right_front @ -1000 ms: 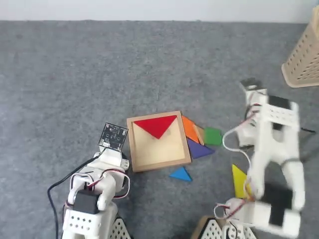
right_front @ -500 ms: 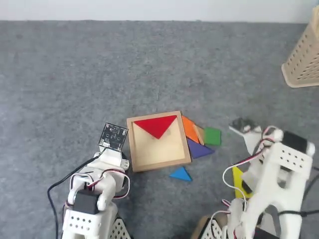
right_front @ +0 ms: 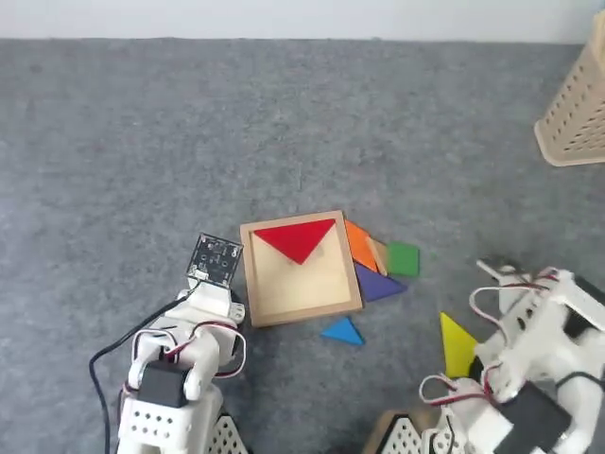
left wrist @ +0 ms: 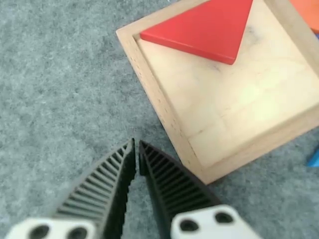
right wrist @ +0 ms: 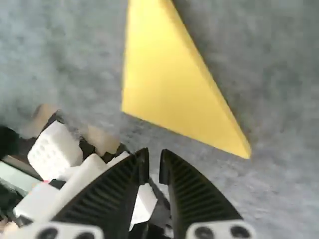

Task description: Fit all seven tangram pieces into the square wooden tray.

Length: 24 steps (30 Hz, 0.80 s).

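L gripper point(left wrist: 135, 144) clenched, empty, just beside tray point(right_front: 248, 274) w/ red triangle point(right_front: 298, 238) inside. Yellow triangle point(right wrist: 164, 94) lies on carpet point(right_front: 142, 142), well right of tray, just ahead of my R gripper point(right wrist: 153, 154), also clenched, empty. R arm's nearer.
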Each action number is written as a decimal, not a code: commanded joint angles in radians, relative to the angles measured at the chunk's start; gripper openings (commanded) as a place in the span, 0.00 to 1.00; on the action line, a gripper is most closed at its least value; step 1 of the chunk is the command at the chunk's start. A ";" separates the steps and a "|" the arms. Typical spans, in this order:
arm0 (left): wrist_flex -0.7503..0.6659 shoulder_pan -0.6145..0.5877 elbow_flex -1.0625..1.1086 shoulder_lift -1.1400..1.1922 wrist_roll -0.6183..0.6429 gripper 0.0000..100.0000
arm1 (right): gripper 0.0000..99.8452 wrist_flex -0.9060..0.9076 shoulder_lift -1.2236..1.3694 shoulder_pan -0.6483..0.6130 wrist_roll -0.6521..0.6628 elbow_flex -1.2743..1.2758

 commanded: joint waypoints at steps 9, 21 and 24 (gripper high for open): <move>0.006 -0.003 -0.018 -0.020 0.006 0.01 | 0.05 -0.159 0.015 0.018 -0.052 0.005; 0.006 -0.003 -0.018 -0.020 0.006 0.01 | 0.05 -0.272 0.013 -0.421 -0.423 -0.077; 0.006 -0.003 -0.018 -0.020 0.006 0.01 | 0.05 -0.251 0.013 -0.498 -0.505 -0.135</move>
